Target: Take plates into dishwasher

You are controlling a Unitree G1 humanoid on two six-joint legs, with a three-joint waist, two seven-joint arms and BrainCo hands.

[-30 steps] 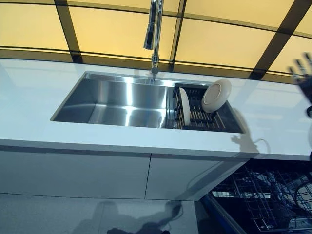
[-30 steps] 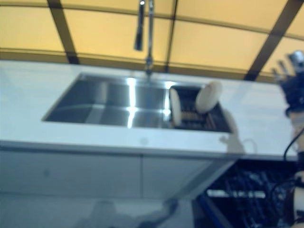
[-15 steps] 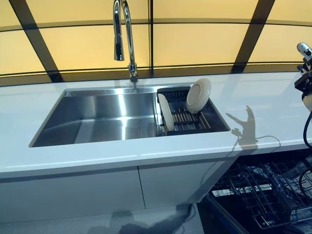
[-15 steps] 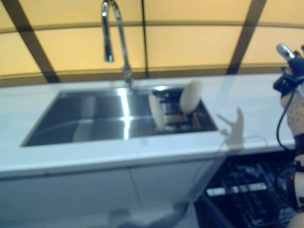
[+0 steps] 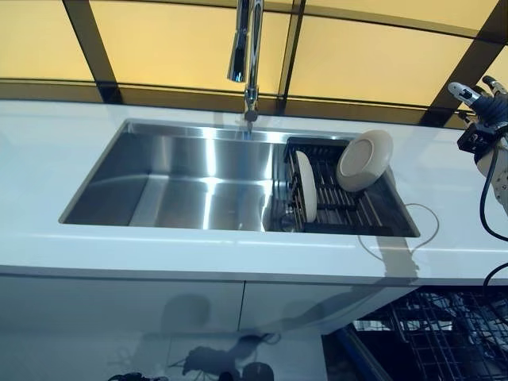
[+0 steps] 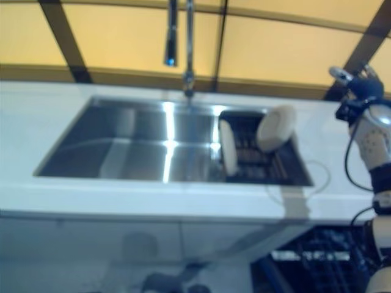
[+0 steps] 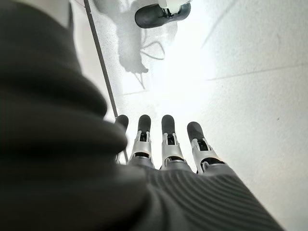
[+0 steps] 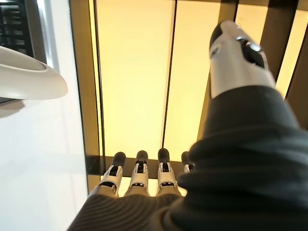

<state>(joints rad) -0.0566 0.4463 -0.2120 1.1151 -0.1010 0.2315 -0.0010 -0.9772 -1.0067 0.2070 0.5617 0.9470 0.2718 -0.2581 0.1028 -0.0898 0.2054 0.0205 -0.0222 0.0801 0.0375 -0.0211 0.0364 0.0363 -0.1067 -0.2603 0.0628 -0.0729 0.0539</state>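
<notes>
Two cream plates stand in a black dish rack [image 5: 349, 213] at the right end of the steel sink [image 5: 182, 178]. One plate [image 5: 304, 196] stands upright, edge-on, at the rack's left side. The other plate [image 5: 364, 160] leans against the rack's far right corner; its rim [image 8: 29, 79] also shows in the right wrist view. My right hand [image 5: 482, 107] is raised over the counter to the right of the rack, apart from the plates, with fingers [image 8: 139, 174] straight and empty. My left hand [image 7: 166, 144] shows only in its wrist view, fingers straight, over the floor, holding nothing.
A tall faucet [image 5: 248, 48] rises behind the sink's middle. The white counter [image 5: 48, 151] runs along both sides, with yellow panels behind it. Below the counter at the lower right, the dishwasher's wire rack [image 5: 444, 337] is pulled out. White cabinet fronts [image 5: 159, 309] lie under the sink.
The camera has swung, so the whole scene has shifted. The plates stay in the rack. My right hand remains raised at the right, now a little further into view.
</notes>
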